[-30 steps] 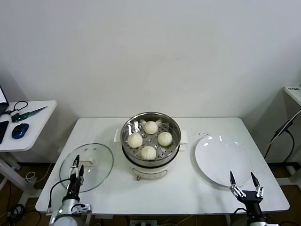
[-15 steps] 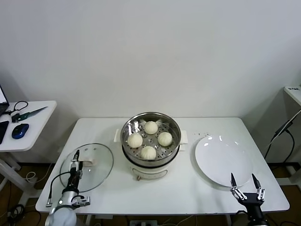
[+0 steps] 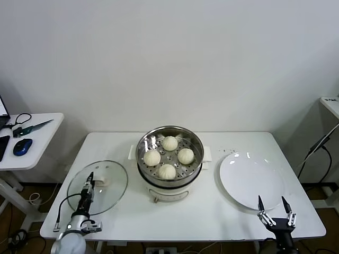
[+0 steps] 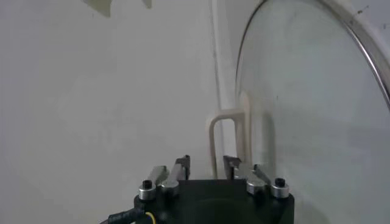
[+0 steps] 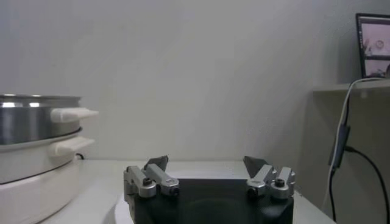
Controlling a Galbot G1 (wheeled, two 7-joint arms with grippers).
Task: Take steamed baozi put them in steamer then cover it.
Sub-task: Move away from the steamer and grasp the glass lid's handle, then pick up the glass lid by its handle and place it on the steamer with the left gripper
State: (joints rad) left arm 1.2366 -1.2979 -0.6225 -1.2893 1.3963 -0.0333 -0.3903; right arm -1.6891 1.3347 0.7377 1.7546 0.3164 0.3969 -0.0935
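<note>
Several steamed baozi (image 3: 169, 143) lie on the perforated tray inside the steamer (image 3: 197, 143), mid-table. The cover (image 3: 108, 196) lies flat on the table left of it, its cream handle (image 3: 101, 182) facing up. My left gripper (image 3: 90, 179) hangs over the cover right by that handle. In the left wrist view the handle (image 4: 212, 143) stands in line between the gripper's (image 4: 206, 161) narrowed fingers, with a gap showing on each side. My right gripper (image 3: 271, 203) waits wide open at the table's front right edge, holding nothing (image 5: 206, 161).
A flat white plate (image 3: 252, 180) lies right of the steamer, just behind my right gripper. The steamer's wall and side handles (image 5: 30, 122) show in the right wrist view. A side table (image 3: 37, 153) with a mouse and scissors stands at far left.
The left gripper's fingers have drawn together from wide open while it settled at the cover's handle. The right gripper has barely moved.
</note>
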